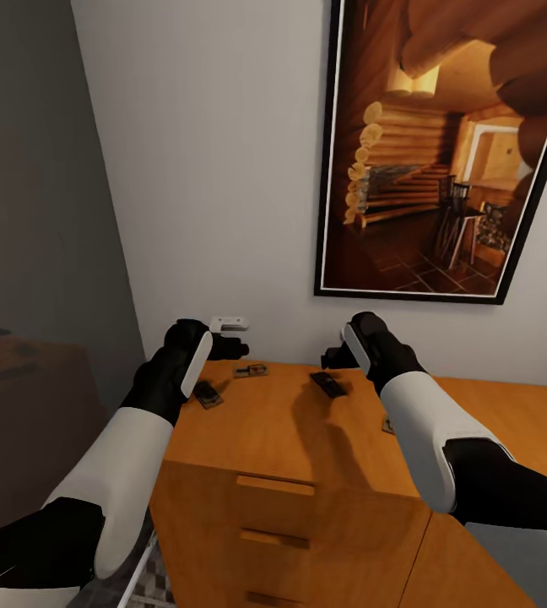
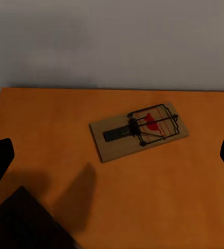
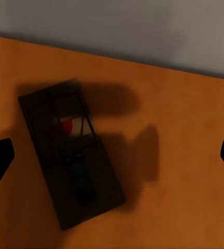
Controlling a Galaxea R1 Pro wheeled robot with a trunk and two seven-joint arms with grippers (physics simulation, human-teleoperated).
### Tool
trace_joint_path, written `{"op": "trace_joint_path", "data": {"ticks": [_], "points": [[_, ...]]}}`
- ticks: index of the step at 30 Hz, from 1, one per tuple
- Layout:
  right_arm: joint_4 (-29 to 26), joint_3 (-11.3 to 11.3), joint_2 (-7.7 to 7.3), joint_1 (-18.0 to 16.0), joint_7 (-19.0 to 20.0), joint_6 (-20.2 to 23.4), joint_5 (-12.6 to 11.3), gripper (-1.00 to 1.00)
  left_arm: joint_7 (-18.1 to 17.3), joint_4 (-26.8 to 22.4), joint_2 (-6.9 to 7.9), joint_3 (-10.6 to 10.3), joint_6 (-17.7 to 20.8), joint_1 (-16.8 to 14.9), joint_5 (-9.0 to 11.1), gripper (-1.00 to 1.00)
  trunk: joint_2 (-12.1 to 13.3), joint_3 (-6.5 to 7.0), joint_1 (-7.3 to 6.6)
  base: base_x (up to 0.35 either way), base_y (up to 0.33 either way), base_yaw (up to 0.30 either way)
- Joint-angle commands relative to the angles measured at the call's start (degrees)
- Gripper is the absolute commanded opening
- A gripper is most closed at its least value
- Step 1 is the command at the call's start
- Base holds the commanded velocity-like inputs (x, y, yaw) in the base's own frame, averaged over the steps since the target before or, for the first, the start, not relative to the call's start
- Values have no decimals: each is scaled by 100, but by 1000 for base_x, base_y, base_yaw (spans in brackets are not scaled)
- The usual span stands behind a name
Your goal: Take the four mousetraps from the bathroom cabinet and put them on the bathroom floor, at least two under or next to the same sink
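Observation:
The orange-brown cabinet (image 1: 290, 431) stands against the white wall with several mousetraps on its flat top. One mousetrap (image 1: 251, 371) (image 2: 138, 129) lies near the back edge, just ahead of my left gripper (image 1: 233, 347) (image 2: 113, 158), which hovers open above the top. A second mousetrap (image 1: 208, 394) lies under my left wrist. A third mousetrap (image 1: 328, 384) (image 3: 70, 150) sits in shadow below my right gripper (image 1: 331, 358) (image 3: 112, 155), also open and holding nothing. Another mousetrap (image 1: 387, 425) peeks out from behind my right forearm.
A large framed picture of a log cabin interior (image 1: 442, 152) hangs above the cabinet. A small white fitting (image 1: 229, 323) sits on the wall behind my left gripper. A dark grey partition (image 1: 37, 211) stands at the left, and patterned floor tiles (image 1: 151, 583) show beside the cabinet.

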Motion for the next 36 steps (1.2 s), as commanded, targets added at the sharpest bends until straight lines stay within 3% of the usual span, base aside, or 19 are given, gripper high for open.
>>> {"op": "trace_joint_path", "data": {"ticks": [1, 27, 36], "points": [[-5, -12, 4, -4, -13, 22, 9, 100, 43, -5, 1, -7, 22, -4, 54, 100, -4, -7, 0, 14, 0, 0], [29, -12, 23, -4, -11, 22, -1, 100, 43, -5, 0, -9, 10, -4, 60, 100, -4, -7, 0, 2, 0, 0], [279, -5, 23, -4, 24, 22, -3, 100, 43, -5, -1, -9, 13, -4, 56, 100, -4, -7, 0, 0, 0, 0]]}}
